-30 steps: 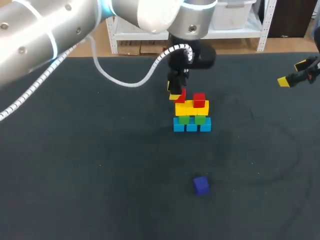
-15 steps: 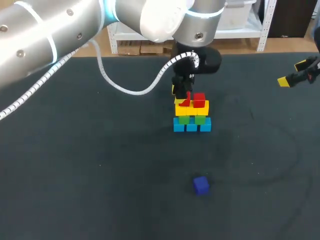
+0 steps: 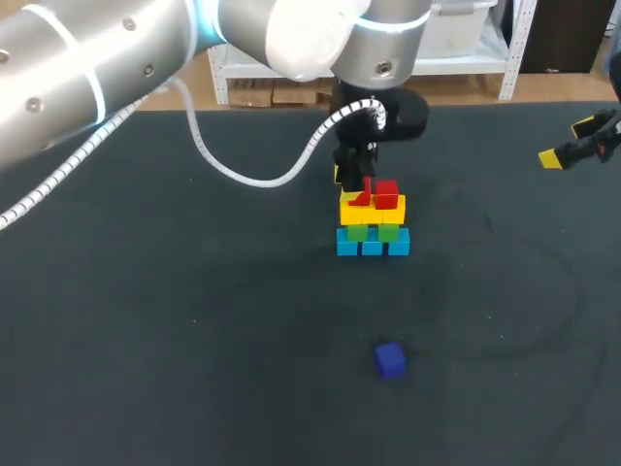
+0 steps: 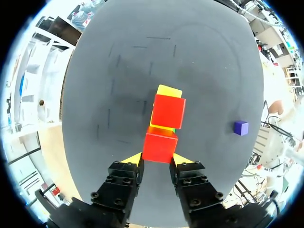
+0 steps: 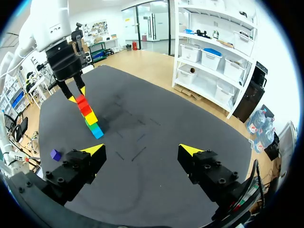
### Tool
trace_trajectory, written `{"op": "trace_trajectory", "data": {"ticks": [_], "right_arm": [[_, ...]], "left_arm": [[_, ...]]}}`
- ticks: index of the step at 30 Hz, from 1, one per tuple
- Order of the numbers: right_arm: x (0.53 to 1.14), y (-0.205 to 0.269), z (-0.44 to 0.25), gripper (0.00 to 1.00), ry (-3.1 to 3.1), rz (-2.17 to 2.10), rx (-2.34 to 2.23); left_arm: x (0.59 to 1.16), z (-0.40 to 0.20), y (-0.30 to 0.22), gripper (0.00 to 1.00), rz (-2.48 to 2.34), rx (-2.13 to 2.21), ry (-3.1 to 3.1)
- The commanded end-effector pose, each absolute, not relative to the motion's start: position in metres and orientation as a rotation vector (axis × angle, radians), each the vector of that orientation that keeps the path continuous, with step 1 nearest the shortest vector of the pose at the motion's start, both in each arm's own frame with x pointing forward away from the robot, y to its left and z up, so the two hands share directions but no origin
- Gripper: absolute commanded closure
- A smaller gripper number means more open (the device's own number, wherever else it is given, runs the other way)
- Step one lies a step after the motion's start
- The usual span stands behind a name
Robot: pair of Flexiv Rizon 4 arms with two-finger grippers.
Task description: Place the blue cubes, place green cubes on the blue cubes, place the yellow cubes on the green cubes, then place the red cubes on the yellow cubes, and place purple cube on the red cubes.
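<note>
Red cube (image 4: 160,147) sits between the two fingers of my left tool (image 4: 156,159). Both yellow tips press against its opposite sides, so the tool is closed on it. In the head view this cube is at the left end of the top tier of the stack, just beside the second red cube (image 3: 387,194), which rests on the yellow cubes (image 3: 372,211). I cannot tell whether the held cube touches the yellow tier under it. The yellow cubes lie on two green cubes (image 3: 358,232), and these lie on three blue cubes (image 3: 373,245) set side by side in a row on the worktop (image 3: 194,340). In the left wrist view the second red cube is directly ahead of the held one, and a yellow edge shows beyond it. My left arm (image 3: 97,78) enters from the left side of the head view and reaches past the middle, with its tool pointing down over the stack. The purple cube (image 3: 390,359) lies alone on the worktop, well apart from the stack, on the side nearer to me. My right tool (image 5: 142,151) has its fingers spread wide with nothing between them. In the head view it is at the right edge of the worktop, well apart from the stack and from the purple cube.
</note>
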State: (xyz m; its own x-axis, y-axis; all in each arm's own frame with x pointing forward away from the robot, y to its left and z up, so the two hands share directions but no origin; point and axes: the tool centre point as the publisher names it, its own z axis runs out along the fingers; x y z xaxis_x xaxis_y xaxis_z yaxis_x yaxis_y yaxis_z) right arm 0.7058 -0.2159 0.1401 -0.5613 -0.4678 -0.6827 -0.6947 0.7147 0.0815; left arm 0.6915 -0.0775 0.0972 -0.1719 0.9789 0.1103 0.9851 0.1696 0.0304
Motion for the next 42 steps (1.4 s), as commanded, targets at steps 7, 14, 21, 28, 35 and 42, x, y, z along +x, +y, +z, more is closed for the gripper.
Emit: {"op": "trace_trajectory", "data": {"ticks": [7,14,21,28,35,42], "right_arm": [[0.7067,-0.2165,0.1396,0.00,2.267,0.460,-0.881],[0.7067,-0.2165,0.1396,0.00,2.267,0.460,-0.881],[0.7067,-0.2165,0.1396,0.00,2.267,0.460,-0.881],[0.7067,-0.2165,0.1396,0.00,2.267,0.460,-0.881],[0.7067,-0.2165,0.1396,0.00,2.267,0.460,-0.881],[0.7067,-0.2165,0.1396,0.00,2.267,0.460,-0.881]], "left_arm": [[0.6888,0.0982,-0.0770,1.00,-0.113,-1.992,-2.330],[0.6908,0.0976,-0.0770,1.00,-0.059,-2.001,-2.327],[0.6911,0.0969,-0.0783,0.93,-0.037,-2.011,-2.313],[0.6917,0.0965,-0.0782,0.90,-0.027,-2.010,-2.317],[0.6911,0.0985,-0.0818,0.86,-0.029,-2.021,-2.309],[0.6912,0.0977,-0.0830,0.81,-0.026,-2.023,-2.301]]}}
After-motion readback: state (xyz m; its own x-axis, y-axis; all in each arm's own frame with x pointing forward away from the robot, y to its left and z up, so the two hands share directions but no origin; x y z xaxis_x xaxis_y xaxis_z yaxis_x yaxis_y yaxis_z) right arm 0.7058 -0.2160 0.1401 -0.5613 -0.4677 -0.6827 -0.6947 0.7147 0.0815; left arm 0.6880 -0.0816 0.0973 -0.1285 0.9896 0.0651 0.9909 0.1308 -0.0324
